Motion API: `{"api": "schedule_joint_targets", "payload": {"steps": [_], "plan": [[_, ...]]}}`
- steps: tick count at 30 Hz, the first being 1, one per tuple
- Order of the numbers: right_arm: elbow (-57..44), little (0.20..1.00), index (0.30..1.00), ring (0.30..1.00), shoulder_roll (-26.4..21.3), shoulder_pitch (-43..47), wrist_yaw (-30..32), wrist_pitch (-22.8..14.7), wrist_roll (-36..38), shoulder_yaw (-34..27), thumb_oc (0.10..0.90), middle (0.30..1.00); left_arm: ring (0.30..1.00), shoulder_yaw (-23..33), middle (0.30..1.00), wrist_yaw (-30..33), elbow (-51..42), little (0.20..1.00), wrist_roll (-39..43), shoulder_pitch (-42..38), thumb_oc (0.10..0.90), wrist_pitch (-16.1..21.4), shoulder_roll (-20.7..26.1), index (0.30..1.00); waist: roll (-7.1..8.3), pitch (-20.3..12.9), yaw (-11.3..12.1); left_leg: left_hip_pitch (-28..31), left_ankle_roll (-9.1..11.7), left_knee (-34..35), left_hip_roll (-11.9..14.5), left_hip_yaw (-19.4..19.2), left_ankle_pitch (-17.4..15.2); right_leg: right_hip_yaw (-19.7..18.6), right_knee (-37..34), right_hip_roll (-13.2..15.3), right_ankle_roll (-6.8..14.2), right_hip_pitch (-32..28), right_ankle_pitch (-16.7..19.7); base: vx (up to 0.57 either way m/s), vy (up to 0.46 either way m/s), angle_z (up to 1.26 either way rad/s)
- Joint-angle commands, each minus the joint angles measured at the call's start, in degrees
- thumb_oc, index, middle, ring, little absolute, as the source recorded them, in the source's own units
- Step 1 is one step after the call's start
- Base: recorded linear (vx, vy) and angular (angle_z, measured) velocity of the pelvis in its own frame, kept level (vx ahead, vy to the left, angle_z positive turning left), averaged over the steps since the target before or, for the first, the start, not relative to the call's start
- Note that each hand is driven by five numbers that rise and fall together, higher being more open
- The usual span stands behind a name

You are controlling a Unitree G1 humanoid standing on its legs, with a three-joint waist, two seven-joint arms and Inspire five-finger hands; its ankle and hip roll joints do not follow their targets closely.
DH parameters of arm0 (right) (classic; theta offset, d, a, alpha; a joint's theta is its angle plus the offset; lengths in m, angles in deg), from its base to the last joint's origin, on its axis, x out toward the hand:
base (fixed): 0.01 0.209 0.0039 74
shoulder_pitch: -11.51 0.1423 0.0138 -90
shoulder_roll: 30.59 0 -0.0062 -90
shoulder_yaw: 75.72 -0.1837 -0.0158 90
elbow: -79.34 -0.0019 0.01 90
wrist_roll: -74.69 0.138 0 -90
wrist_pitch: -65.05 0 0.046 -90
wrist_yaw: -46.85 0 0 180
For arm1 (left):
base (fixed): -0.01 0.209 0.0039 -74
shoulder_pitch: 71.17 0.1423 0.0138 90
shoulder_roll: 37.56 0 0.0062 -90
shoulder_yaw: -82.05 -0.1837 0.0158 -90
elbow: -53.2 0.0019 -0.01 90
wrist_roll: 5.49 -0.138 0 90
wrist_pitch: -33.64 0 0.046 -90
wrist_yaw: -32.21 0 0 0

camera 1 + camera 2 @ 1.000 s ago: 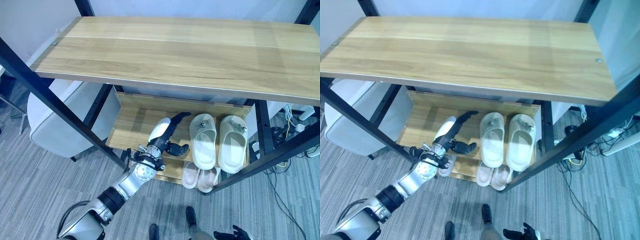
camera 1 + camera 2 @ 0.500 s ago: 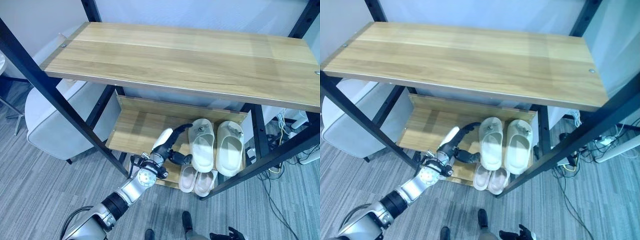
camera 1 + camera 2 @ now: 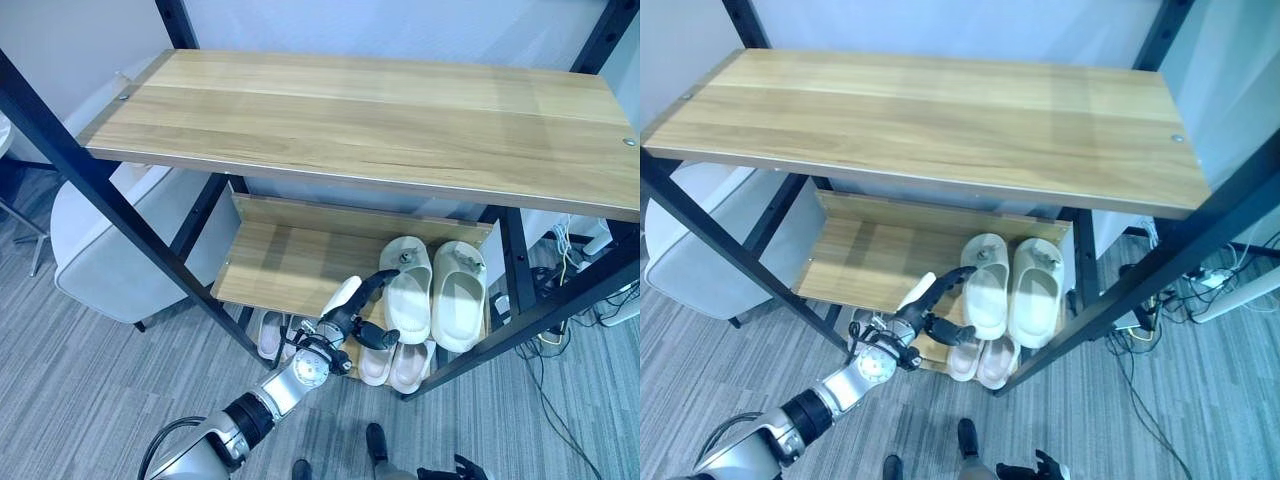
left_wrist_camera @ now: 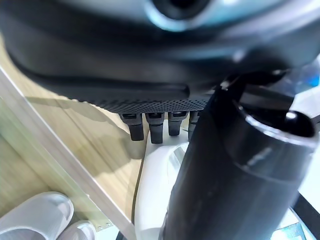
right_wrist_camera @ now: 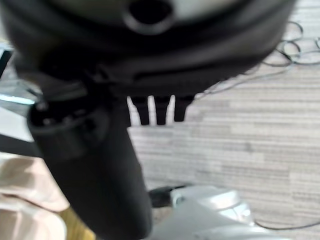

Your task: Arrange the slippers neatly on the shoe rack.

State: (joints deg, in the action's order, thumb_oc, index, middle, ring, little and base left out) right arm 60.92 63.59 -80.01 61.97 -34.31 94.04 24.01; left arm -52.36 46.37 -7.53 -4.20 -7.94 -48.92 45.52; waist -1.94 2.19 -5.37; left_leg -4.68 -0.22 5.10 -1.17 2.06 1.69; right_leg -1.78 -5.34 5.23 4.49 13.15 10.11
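While my left hand reaches in over the middle shelf of the shoe rack, its fingers are stretched out straight with nothing in them, tips right up against the left slipper of the cream pair. That pair sits side by side at the shelf's right end. Pink slippers are on the shelf below, another pale pair to their left. My right hand hangs over the carpet with relaxed fingers.
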Motion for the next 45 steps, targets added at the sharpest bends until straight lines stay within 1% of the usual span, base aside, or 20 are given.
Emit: {"api": "schedule_joint_targets", "payload": {"steps": [1, 8, 15, 23, 28, 33, 34, 35, 39, 45], "plan": [[0.07, 0.900, 0.900, 0.900, -2.46, -1.25, 0.95, -0.83, 1.23, -0.31, 0.800, 0.900, 0.900, 0.73, 0.900, -0.37, 4.41, 0.900, 0.20, -9.53, 0.800, 3.90, -6.55, 0.900, 0.37, 0.49, -0.18, -2.82, 1.26, -0.10, 0.28, -0.46, -1.26, 2.58, 0.93, -1.36, 2.17, -4.37, -7.43, 0.00, 0.000, 0.00], [0.72, 0.900, 0.900, 0.900, -2.91, -0.91, 0.69, -0.89, 1.35, -0.04, 0.800, 0.900, 0.900, 0.13, 0.900, 0.24, 6.61, 0.900, 0.53, -12.68, 0.800, 4.19, -8.62, 0.900, 0.53, 0.55, -0.66, -2.89, 1.28, -0.10, 0.25, -0.64, -1.37, 2.37, 0.80, -1.37, 2.24, -4.20, -7.36, 0.00, 0.000, 0.00], [1.66, 0.900, 0.900, 0.900, -3.66, -1.23, 0.46, -0.78, 1.11, -0.32, 0.800, 0.900, 0.900, -0.39, 0.900, 0.20, 5.30, 0.900, 2.13, -15.06, 0.800, 5.03, -9.32, 0.900, 0.86, 0.14, -1.06, -2.94, 1.32, -0.10, 0.23, -0.82, -1.65, 2.21, 0.72, -1.36, 2.38, -4.19, -7.43, 0.01, 0.002, 0.00], [1.99, 0.900, 0.900, 0.900, -3.77, -1.71, 0.11, -1.01, 0.64, -0.16, 0.800, 0.900, 0.900, -0.70, 0.900, 0.79, 6.25, 0.900, 1.03, -16.37, 0.800, 5.27, -10.04, 0.900, 1.43, -0.64, -1.15, -2.68, 1.32, -0.10, 0.24, -0.80, -2.01, 2.27, 0.64, -1.29, 2.48, -4.61, -7.57, 0.01, 0.003, 0.00], [2.12, 0.900, 0.900, 0.900, -3.67, -1.65, -0.16, -1.02, 0.52, -0.28, 0.800, 0.900, 0.900, 0.01, 0.900, 0.98, 6.41, 0.900, -0.23, -16.22, 0.800, 5.05, -8.73, 0.900, 1.42, -0.99, -0.94, -2.21, 1.27, -0.10, 0.21, -0.75, -2.16, 2.14, 0.64, -1.30, 2.50, -4.98, -7.65, 0.00, 0.000, 0.00], [2.89, 0.900, 0.900, 0.900, -3.04, -1.52, -0.75, -0.26, 0.34, -0.74, 0.800, 0.900, 0.900, 1.99, 0.900, 0.27, 3.45, 0.900, -0.40, -14.55, 0.800, 4.64, -4.62, 0.900, 1.43, -1.79, -0.05, -1.18, 1.28, -0.10, 0.17, -0.55, -2.31, 2.72, 0.74, -1.28, 2.56, -6.06, -7.91, 0.00, 0.000, 0.00], [2.89, 0.900, 0.900, 0.900, -3.03, -1.52, -0.75, -0.26, 0.34, -0.74, 0.800, 0.900, 0.900, 1.99, 0.900, 0.26, 3.44, 0.900, -0.40, -14.55, 0.800, 4.63, -4.61, 0.900, 1.43, -1.78, -0.05, -1.17, 1.28, -0.10, 0.17, -0.54, -2.31, 2.73, 0.74, -1.27, 2.56, -6.07, -7.91, 0.00, 0.000, 0.00], [3.26, 0.900, 0.900, 0.900, -2.80, -1.70, -1.07, 0.10, 0.09, -1.02, 0.800, 0.900, 0.900, 2.27, 0.900, -0.25, 2.15, 0.900, -1.63, -13.85, 0.800, 4.41, -2.73, 0.900, 1.33, -2.13, 0.38, -0.81, 1.33, -0.10, 0.20, -0.43, -2.36, 2.96, 0.76, -1.20, 2.62, -6.47, -8.03, 0.00, 0.000, 0.00], [3.79, 0.900, 0.900, 0.900, -2.32, -1.82, -1.55, 0.68, -0.25, -1.41, 0.800, 0.900, 0.900, 3.40, 0.900, -1.16, -0.68, 0.900, -2.36, -12.36, 0.800, 4.47, 0.46, 0.900, 1.39, -2.61, 1.17, -0.27, 1.36, -0.10, 0.19, -0.10, -2.40, 3.44, 0.86, -1.09, 2.66, -7.25, -8.17, 0.00, 0.000, 0.00], [4.12, 0.900, 0.900, 0.900, -1.77, -2.52, -2.04, 1.22, -0.67, -1.85, 0.800, 0.900, 0.900, 5.20, 0.900, -2.05, -5.21, 0.900, -1.76, -10.57, 0.800, 4.52, 3.53, 0.900, 1.45, -3.30, 1.97, 0.52, 1.36, -0.10, 0.15, 0.24, -2.45, 4.03, 0.92, -1.00, 2.70, -8.11, -8.22, -0.01, 0.001, 0.02]]}}
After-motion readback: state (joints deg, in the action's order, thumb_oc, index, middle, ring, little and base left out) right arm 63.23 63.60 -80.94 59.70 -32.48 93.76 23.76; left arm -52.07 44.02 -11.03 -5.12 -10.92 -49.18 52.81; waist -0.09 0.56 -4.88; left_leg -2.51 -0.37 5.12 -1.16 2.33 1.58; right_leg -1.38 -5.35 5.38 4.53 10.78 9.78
